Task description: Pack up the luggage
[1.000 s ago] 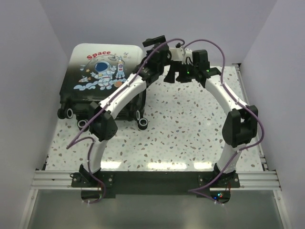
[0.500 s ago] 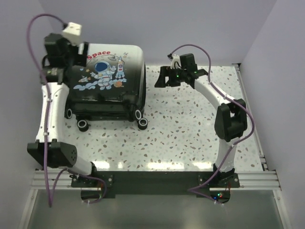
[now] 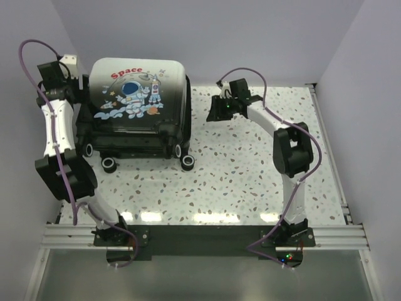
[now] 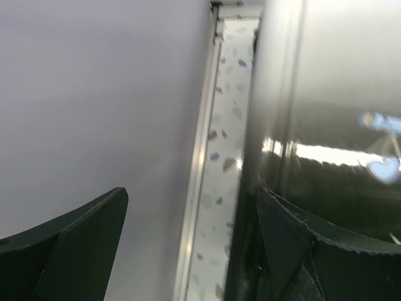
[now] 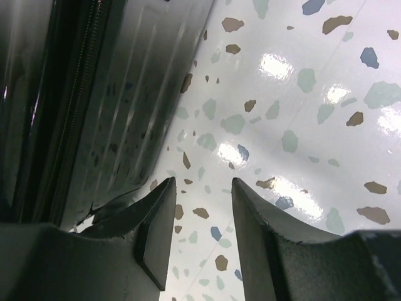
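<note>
The luggage [image 3: 135,103] lies closed, print up, far left on the worktop [image 3: 250,169]; its glossy hard shell is probably stiff and slippery, best taken at the flanks. Left jaws stand spread wide beside its left flank; right jaws stand narrowly parted, empty, beside its right.

one luggage [image 3: 135,94] is standing on one speckled table [image 3: 238,169]; four black wheels [image 3: 109,164] are showing on it. two arms are showing, the left arm [image 3: 53,125] and the right arm [image 3: 291,150]; two grippers are showing, the left gripper [image 4: 188,213] and the right gripper [image 5: 202,188], each carrying two fingers [image 5: 156,232]; two purple cables [image 3: 22,50] are trailing.
</note>
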Robot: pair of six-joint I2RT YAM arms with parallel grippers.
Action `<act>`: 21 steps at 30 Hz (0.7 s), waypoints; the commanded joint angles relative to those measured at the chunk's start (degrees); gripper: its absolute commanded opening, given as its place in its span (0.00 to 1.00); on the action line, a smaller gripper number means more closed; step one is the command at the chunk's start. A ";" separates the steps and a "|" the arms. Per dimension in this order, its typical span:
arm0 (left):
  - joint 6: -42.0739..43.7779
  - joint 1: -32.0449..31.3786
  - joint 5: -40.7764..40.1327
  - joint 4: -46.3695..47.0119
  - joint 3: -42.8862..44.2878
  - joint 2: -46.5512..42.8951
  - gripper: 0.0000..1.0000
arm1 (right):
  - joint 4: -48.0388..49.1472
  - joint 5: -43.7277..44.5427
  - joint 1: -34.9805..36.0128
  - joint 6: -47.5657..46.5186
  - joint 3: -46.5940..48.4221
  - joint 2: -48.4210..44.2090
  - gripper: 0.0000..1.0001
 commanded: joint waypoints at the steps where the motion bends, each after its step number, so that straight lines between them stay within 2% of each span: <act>1: 1.89 0.96 -0.44 -3.24 10.06 6.77 0.89 | 3.82 0.58 0.58 -1.03 3.28 0.15 0.44; 4: 2.59 0.96 -0.45 -10.62 19.81 15.82 0.88 | 4.00 0.23 0.85 -1.47 4.51 1.38 0.45; 5: 3.12 0.96 1.12 -14.73 21.92 17.76 0.86 | 4.09 -0.03 1.19 -1.90 4.69 1.82 0.45; 7: 4.27 0.52 6.99 -16.08 23.26 20.15 0.84 | 4.35 -0.56 1.55 -2.26 5.04 2.17 0.46; 11: 8.21 -5.60 10.44 -16.79 17.92 19.37 0.83 | 4.88 -1.97 2.08 -2.35 4.87 2.96 0.46; 13: 8.66 -8.52 12.55 -15.57 12.21 17.00 0.83 | 5.06 -2.93 2.08 -2.52 4.08 2.79 0.46; 15: 8.31 -13.00 13.87 -14.33 8.26 15.24 0.82 | 4.62 -4.51 2.08 -3.31 2.68 1.74 0.48; 21: 5.24 -25.04 17.92 -12.83 3.84 14.53 0.80 | 2.34 -5.13 0.24 -9.02 -6.01 -5.55 0.51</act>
